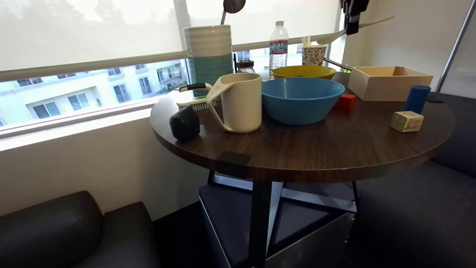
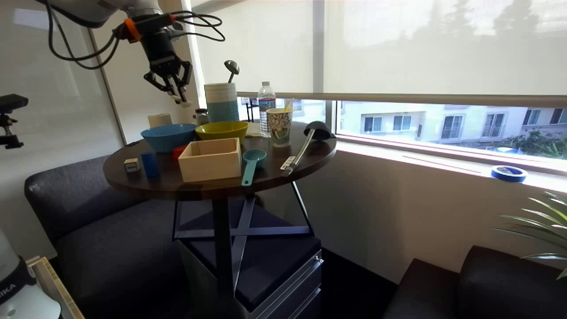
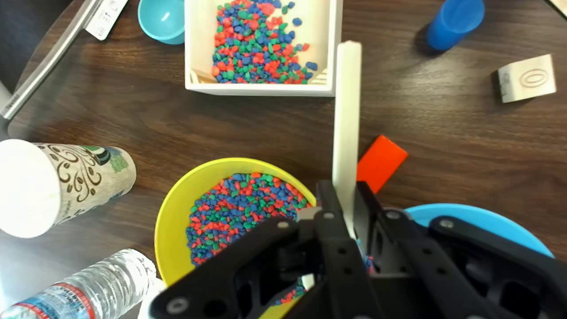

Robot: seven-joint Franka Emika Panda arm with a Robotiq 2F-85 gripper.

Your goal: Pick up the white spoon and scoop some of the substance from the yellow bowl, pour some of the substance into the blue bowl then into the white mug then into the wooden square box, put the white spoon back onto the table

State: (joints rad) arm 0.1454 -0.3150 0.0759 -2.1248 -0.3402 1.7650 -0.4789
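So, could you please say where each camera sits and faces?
Exterior view: on the white mug side, facing across the table, window at left; gripper shows.
Exterior view: on the wooden square box side, facing across, window at right; arm and gripper show.
Wrist view: on the wrist, facing down at the yellow bowl; gripper shows.
Both exterior views share the blue bowl.

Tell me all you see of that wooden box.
The wooden box is pale, open-topped and thin-walled, its wood looking unpainted. It sits upright on the dark table, near its edge. Red, blue and green pebbles cover part of the box's floor. A teal scoop lies beside it; whether they touch is unclear.
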